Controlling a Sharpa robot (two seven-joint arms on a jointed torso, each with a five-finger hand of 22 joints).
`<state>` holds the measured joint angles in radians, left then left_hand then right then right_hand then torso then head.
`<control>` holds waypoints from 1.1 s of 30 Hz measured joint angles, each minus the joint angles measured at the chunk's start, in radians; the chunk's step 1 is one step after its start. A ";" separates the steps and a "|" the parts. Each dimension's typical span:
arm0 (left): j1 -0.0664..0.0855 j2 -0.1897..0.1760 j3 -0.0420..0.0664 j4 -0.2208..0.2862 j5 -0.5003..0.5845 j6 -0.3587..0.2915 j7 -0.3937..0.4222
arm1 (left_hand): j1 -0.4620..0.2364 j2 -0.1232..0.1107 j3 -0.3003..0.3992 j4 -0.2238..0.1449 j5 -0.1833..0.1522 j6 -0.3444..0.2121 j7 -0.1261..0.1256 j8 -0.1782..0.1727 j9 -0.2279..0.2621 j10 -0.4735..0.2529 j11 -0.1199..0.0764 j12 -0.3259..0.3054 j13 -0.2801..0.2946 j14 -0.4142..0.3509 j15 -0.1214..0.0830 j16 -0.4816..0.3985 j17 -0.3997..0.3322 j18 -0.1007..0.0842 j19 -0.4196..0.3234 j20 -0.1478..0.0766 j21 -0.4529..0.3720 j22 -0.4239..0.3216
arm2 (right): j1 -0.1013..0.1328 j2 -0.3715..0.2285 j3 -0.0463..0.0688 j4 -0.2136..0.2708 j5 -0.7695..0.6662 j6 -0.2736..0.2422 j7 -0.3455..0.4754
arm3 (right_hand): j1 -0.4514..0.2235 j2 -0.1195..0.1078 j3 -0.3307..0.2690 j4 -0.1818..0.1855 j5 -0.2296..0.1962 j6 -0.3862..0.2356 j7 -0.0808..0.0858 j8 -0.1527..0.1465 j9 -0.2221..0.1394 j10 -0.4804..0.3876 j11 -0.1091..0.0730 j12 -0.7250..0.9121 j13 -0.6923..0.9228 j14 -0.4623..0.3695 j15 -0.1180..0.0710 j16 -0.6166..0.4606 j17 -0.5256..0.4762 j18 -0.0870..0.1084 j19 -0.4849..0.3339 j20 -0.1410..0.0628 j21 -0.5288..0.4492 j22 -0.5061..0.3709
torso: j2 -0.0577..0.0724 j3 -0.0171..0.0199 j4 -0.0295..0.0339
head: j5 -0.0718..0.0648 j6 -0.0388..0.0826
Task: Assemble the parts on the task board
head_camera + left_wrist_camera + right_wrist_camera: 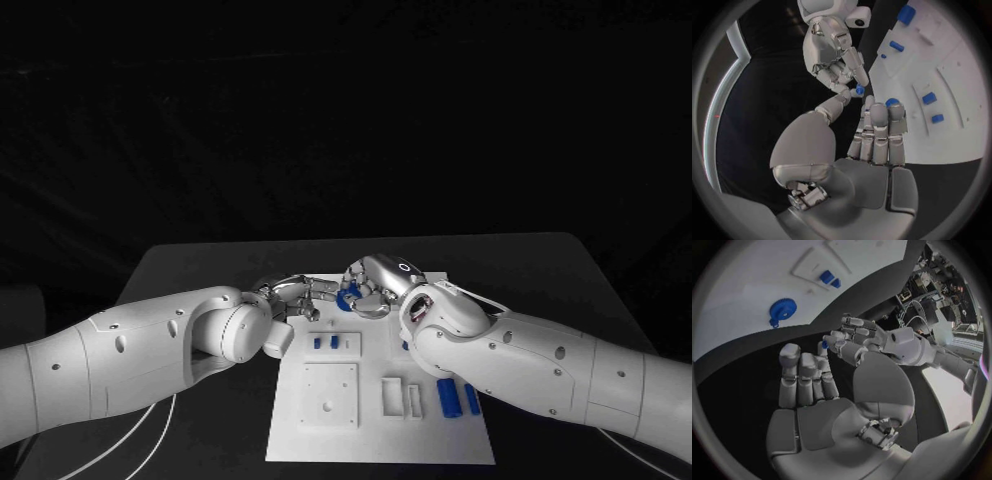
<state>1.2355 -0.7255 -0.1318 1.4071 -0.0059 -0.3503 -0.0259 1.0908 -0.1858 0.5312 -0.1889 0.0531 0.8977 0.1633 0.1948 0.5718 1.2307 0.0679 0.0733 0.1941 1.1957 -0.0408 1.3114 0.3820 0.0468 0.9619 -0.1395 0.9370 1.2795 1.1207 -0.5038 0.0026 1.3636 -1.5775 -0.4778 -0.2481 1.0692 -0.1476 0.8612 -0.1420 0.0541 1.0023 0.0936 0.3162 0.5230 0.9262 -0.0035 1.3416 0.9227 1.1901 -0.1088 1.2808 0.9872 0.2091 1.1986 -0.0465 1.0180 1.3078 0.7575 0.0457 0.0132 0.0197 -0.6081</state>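
Both hands meet just inside the far edge of the white task board (382, 430). My right hand (378, 285) holds one small blue part (346, 294) above the board, and my left hand moves its fingertips in from the opposite side. In the left wrist view the blue part (859, 90) sits between the left hand's (876, 150) thumb tip and the right hand's (836, 55) curled fingers. The right wrist view has the part (824, 345) at the right hand's (811, 390) thumb tip, against the left hand (861, 332).
A blue gear (784, 310) lies near the board's far edge. Two small blue parts (326, 342) stand in a slot block. Two blue cylinders (459, 398) lie at the board's right side. White blocks (329, 393) and strips (401, 395) sit mid-board.
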 measured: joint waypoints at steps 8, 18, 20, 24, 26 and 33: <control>0.000 0.000 -0.002 0.004 -0.004 -0.001 -0.013 | 0.000 0.000 -0.001 -0.007 0.000 0.002 -0.005 0.007 0.000 0.000 0.000 0.000 -0.003 0.001 0.002 -0.006 0.000 0.000 -0.004 0.004 -0.004 -0.002 | 0.000 0.005 0.002 0.000 0.000 -0.002 -0.001 | 0.004 -0.004 0.003 0.003 0.000 0.000 0.000 0.000 -0.001 0.000 0.000 0.000 0.000 0.000 0.000 -0.004 0.000 0.000 0.004 -0.003 -0.001 0.000 | 0.000 -0.0017 0.0009 | -0.001 0.001; 0.000 0.005 -0.002 0.007 -0.007 -0.001 -0.015 | 0.009 0.002 0.001 -0.015 0.000 0.005 -0.008 0.007 -0.001 0.000 0.000 0.000 -0.007 0.001 0.002 -0.006 0.000 0.000 -0.004 0.004 -0.004 -0.004 | 0.000 0.013 0.002 -0.004 -0.001 0.000 -0.002 | 0.004 -0.004 0.003 0.003 0.000 0.000 0.000 0.004 -0.001 0.000 0.000 -0.002 -0.001 0.000 0.001 -0.003 0.000 0.000 0.001 -0.006 -0.001 0.000 | 0.000 -0.0024 0.0006 | 0.000 0.000; 0.000 0.006 -0.002 0.007 -0.007 -0.001 -0.015 | 0.009 0.002 0.001 -0.014 0.000 0.005 -0.008 0.007 -0.001 0.000 0.000 0.000 -0.007 0.001 0.002 -0.006 0.000 0.000 -0.004 0.004 -0.004 -0.004 | 0.000 0.015 0.002 -0.005 -0.001 0.001 -0.003 | 0.004 -0.004 0.003 0.003 0.000 0.000 0.000 0.004 -0.001 0.000 0.000 -0.002 -0.001 0.000 0.001 -0.003 0.000 0.000 0.001 -0.006 -0.001 0.000 | 0.000 -0.0024 0.0005 | 0.000 0.000; 0.000 0.008 -0.002 0.007 -0.006 -0.001 -0.015 | 0.012 0.005 -0.002 -0.017 0.000 0.007 -0.005 0.011 -0.001 0.000 0.000 0.000 -0.008 0.001 0.002 -0.010 0.000 0.000 -0.004 0.004 -0.008 -0.004 | 0.000 0.017 0.002 -0.006 -0.001 0.001 -0.004 | 0.004 -0.004 0.003 0.003 0.000 0.000 0.000 0.004 0.000 0.000 0.000 -0.002 -0.001 0.001 0.002 -0.003 0.000 0.000 0.001 -0.006 -0.001 0.000 | 0.000 -0.0024 0.0005 | 0.000 -0.001; 0.000 0.010 -0.002 0.008 -0.006 -0.001 -0.015 | 0.015 0.007 -0.001 -0.018 0.000 0.009 -0.004 0.011 -0.002 0.000 0.000 0.000 -0.009 0.001 0.002 -0.010 0.000 0.000 -0.004 0.004 -0.008 -0.004 | 0.000 0.018 0.002 -0.006 -0.001 0.002 -0.004 | 0.004 -0.004 0.003 0.003 0.000 0.000 0.000 0.003 0.000 0.000 0.000 -0.002 -0.001 0.001 0.002 -0.003 0.000 0.000 0.001 -0.006 -0.001 0.000 | 0.000 -0.0022 0.0005 | 0.000 -0.001; 0.000 0.012 -0.001 0.010 -0.005 -0.001 -0.014 | 0.032 0.024 0.003 -0.030 0.000 0.015 -0.010 0.018 -0.004 0.003 0.004 0.000 -0.013 0.001 0.002 -0.014 0.000 0.000 -0.002 0.006 -0.008 -0.003 | 0.000 0.021 0.002 -0.006 -0.001 0.003 -0.005 | 0.004 -0.004 0.005 0.005 0.000 0.000 0.000 0.003 0.000 0.000 0.000 -0.003 -0.001 0.001 0.002 -0.003 0.000 0.000 0.001 -0.005 -0.001 0.000 | 0.000 -0.0017 0.0003 | -0.001 -0.003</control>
<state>1.2355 -0.7133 -0.1333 1.4167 -0.0114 -0.3513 -0.0400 1.1227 -0.1615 0.5342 -0.2191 0.0531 0.9124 0.1533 0.2124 0.5677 1.2341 0.0715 0.0733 0.1809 1.1968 -0.0389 1.2973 0.3821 0.0468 0.9595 -0.1334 0.9291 1.2760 1.1206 -0.4832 0.0046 1.3572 -1.5788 -0.4752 -0.2529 1.0732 -0.1517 0.8667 -0.1366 0.0541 1.0023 0.0938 0.3193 0.5229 0.9261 -0.0034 1.3386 0.9219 1.1912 -0.1067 1.2777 0.9869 0.2089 1.2000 -0.0520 1.0173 1.3075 0.7577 0.0440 0.0135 0.0189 -0.6109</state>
